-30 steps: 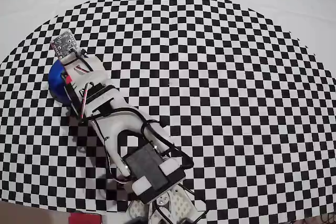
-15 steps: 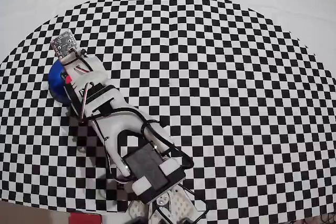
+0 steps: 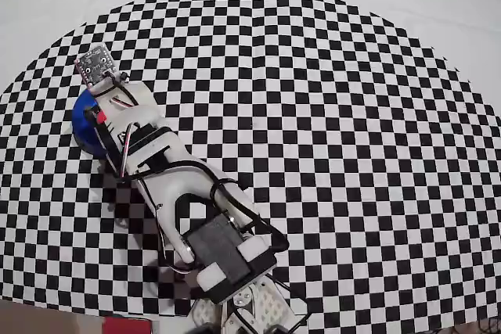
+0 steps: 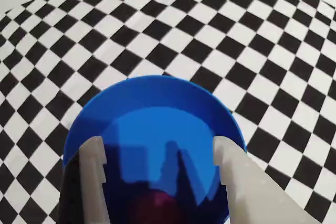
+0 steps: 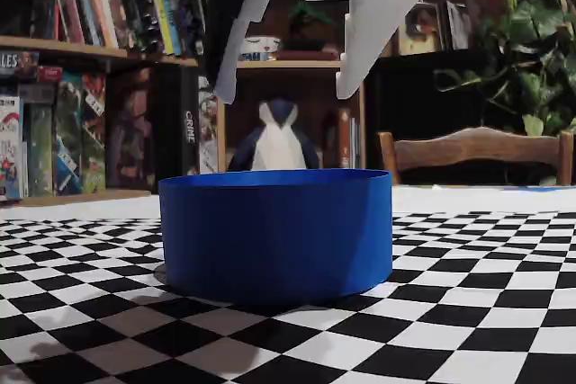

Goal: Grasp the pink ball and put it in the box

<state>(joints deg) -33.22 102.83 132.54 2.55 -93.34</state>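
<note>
The box (image 4: 157, 90) is a round bright blue container on the checkered mat, also in the fixed view (image 5: 274, 231) and partly under the arm in the overhead view (image 3: 81, 121). The pink ball (image 4: 157, 207) lies inside the box, in shadow at the wrist view's lower edge, touching neither finger. My gripper (image 4: 160, 148) hangs open directly above the box, its white fingers (image 4: 93, 156) spread wide. In the fixed view the gripper (image 5: 286, 89) hovers clear above the box rim, with nothing held between its jaws. The box wall hides the ball there.
The checkered mat (image 3: 329, 115) spreads over a white cloth. My arm (image 3: 172, 185) runs from its base at the overhead view's bottom edge up to the left. Behind the table, the fixed view shows bookshelves (image 5: 81, 87), a wooden chair (image 5: 477, 146) and a plant (image 5: 531, 33).
</note>
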